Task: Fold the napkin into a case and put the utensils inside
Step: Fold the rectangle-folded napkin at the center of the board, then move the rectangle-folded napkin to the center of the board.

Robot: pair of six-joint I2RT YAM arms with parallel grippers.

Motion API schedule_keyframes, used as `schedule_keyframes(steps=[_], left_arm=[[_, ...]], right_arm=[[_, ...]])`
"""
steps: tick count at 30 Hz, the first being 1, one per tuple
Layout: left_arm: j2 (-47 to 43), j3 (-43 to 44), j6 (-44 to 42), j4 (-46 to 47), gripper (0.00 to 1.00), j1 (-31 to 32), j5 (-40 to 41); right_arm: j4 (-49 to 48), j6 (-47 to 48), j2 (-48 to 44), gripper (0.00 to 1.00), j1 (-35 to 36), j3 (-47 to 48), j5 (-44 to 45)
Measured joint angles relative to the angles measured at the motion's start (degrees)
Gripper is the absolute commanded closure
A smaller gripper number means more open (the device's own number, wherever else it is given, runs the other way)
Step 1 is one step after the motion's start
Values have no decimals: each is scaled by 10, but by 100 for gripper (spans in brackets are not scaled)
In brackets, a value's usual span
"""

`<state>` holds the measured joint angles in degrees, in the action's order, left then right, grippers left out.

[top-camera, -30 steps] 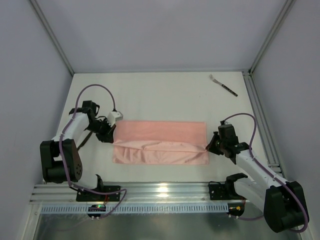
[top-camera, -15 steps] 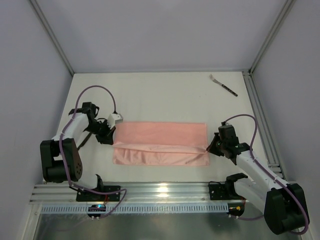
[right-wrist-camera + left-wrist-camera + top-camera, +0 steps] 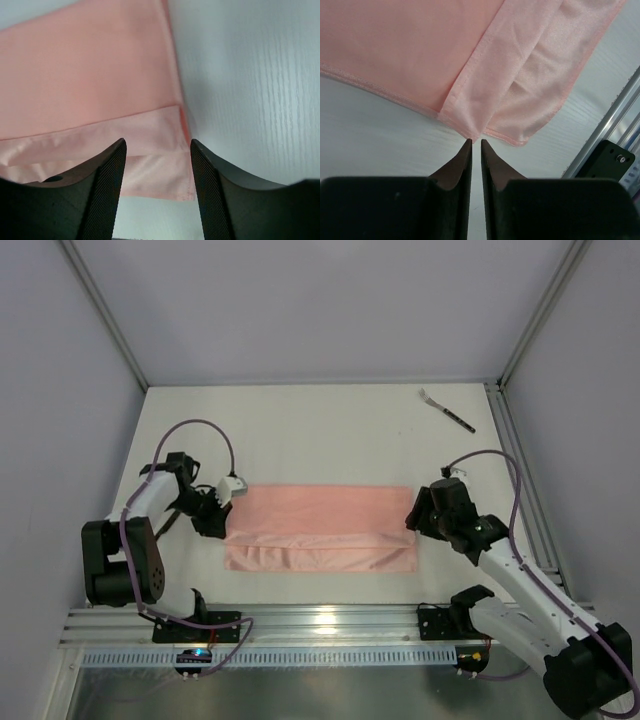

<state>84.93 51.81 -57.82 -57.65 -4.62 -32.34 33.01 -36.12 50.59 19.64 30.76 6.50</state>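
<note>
The salmon-pink napkin lies flat on the white table as a wide oblong. A folded layer ends in a seam, with a lighter strip along the near side. My left gripper sits at its left end. In the left wrist view the gripper stands open by a narrow gap with nothing in it, just short of the napkin's corner. My right gripper hovers over the right end. In the right wrist view it is partly open above the napkin's edge. The fork lies far back right.
An aluminium rail runs along the near edge between the arm bases. A metal track borders the table's right side. White walls close the back and both sides. The rail lies close to the left gripper.
Both grippers have let go of the napkin's raised fold, which now lies flat. The right gripper opened partway and rose a little. The left gripper opened slightly and backed off the corner.
</note>
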Motion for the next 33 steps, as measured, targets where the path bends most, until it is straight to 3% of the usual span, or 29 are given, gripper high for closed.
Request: schedule_keyframes(steps=[2,5,6,9,14,17,20,25,29,33], left_arm=[[-2,-2,-13,-1,83,0,2],[-8,-8,-31,-3,79,0,7],[-12,-10,-38,-4,77,0,9],[-23,-12,-59,-16,70,0,14],[-28,18,-40,-47,63,0,-13],[-29,67,44,-17,64,15,-14],[-28,79,130,72,68,61,33],[57,108,239,169,71,154,111],[147,137,295,209,71,159,146],[163,131,321,210,70,156,157]], right_arm=[[1,8,-11,43,40,42,23],[-33,30,21,54,83,87,25],[-47,38,49,63,95,101,19],[-80,61,159,76,123,141,4],[-116,94,331,89,159,197,-48],[-125,107,375,92,160,219,-77],[-144,115,395,94,162,233,-107],[-174,125,400,94,207,235,-126],[-193,129,434,94,256,235,-132],[-190,139,470,95,282,234,-129]])
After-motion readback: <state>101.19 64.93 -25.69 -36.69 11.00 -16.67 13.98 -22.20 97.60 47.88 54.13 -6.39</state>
